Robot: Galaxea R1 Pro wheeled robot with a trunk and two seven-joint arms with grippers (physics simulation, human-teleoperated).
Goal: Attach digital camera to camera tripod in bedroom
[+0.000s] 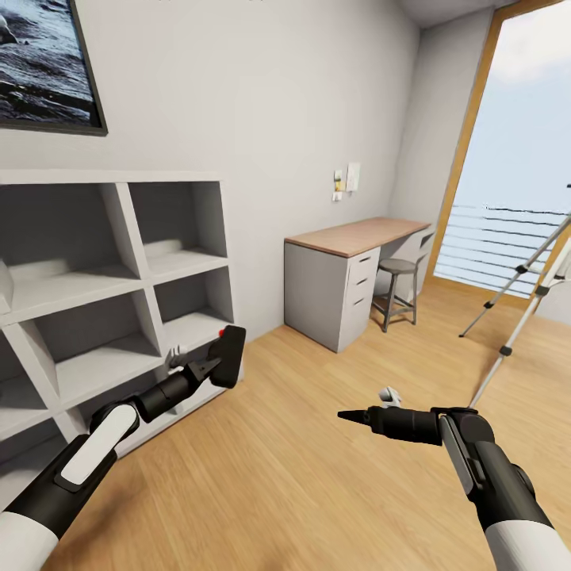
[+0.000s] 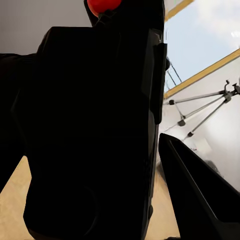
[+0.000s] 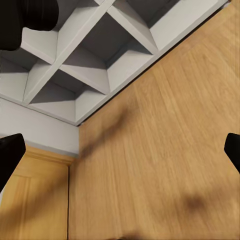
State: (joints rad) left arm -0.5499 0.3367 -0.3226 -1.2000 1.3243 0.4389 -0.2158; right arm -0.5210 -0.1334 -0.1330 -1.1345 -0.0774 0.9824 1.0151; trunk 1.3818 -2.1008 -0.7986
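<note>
Nearest in the head view, the left gripper holds the digital camera, its jaws closed on the black body, above the wood floor and just in front of the grey shelf unit. The grip point itself is hard to make out there. In the left wrist view the digital camera blocks most of the frame as a dark mass, with its red button cut off at the edge and one finger beside it.

The right gripper points toward the shelf unit, seen edge-on, so the head view does not settle its spread. The right wrist view shows its fingertips at opposite edges of the frame, jaws wide and empty, over bare floor and shelf unit.

Farther off stand the desk and a stool. The camera tripod stands by the window, its head cut off by the frame edge. The left wrist view shows the camera tripod small and distant.
</note>
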